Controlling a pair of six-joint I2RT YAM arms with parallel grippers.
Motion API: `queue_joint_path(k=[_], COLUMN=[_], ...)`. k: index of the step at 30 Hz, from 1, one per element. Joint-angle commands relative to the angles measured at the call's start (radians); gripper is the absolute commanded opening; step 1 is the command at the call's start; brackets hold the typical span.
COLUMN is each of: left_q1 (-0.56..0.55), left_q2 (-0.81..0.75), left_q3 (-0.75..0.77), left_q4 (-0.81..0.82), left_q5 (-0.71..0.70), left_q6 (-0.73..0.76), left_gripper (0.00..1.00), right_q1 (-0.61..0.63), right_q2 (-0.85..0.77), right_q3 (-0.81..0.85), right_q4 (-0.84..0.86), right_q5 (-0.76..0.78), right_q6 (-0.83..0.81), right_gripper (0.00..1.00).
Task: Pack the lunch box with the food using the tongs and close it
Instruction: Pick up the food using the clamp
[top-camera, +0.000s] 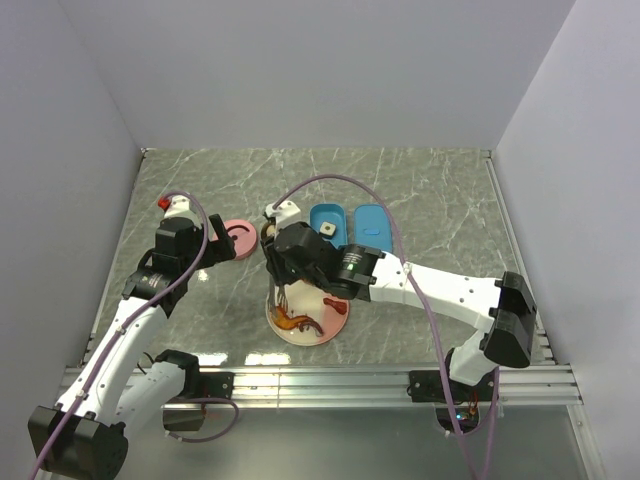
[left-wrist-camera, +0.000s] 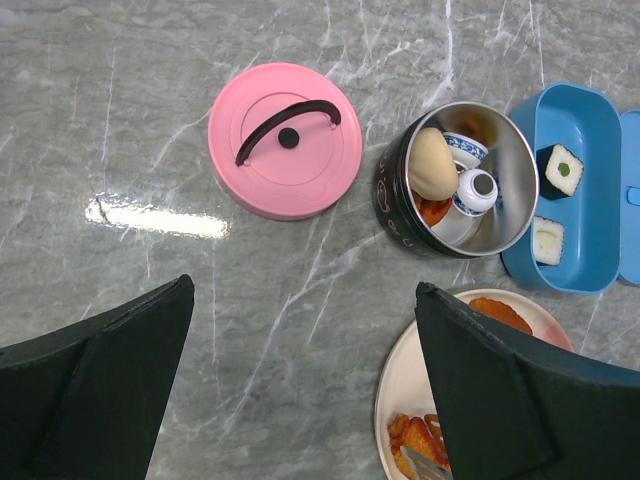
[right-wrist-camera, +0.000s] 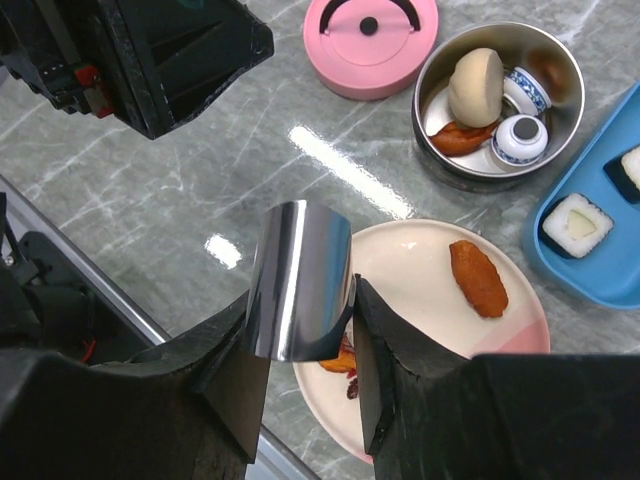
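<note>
The tongs (right-wrist-camera: 300, 280) are being gripped between the right gripper's (right-wrist-camera: 302, 310) fingers, pointing down over the plate (right-wrist-camera: 410, 265) of orange shrimp (top-camera: 293, 318). The left gripper (left-wrist-camera: 305, 290) is hovering with jaws spread wide, near the pink lid (left-wrist-camera: 285, 140).

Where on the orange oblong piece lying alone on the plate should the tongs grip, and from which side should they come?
Across its narrow middle, from above, one arm of the tongs on each long side. The orange oblong piece lies flat on a bare part of the plate, apart from the other food, so both long sides look free.
</note>
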Motion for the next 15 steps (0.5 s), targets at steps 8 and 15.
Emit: queue_joint_path(k=[8,15], left_q1=[-0.004,-0.004], left_q2=[-0.005,-0.006], left_q3=[0.002,0.0], left_q4=[0.023,0.023], left_q5=[-0.013,-0.013], left_q6=[0.004,0.002], left_gripper=[0.99,0.99], right_q1=[0.03,0.05], right_q2=[0.03,0.027], right_q3=[0.025,0.023], right_q4=[0.059,0.04], right_q5=[0.017,0.009], right_q6=[-0.053,-0.05], right_gripper=[0.44,0.45])
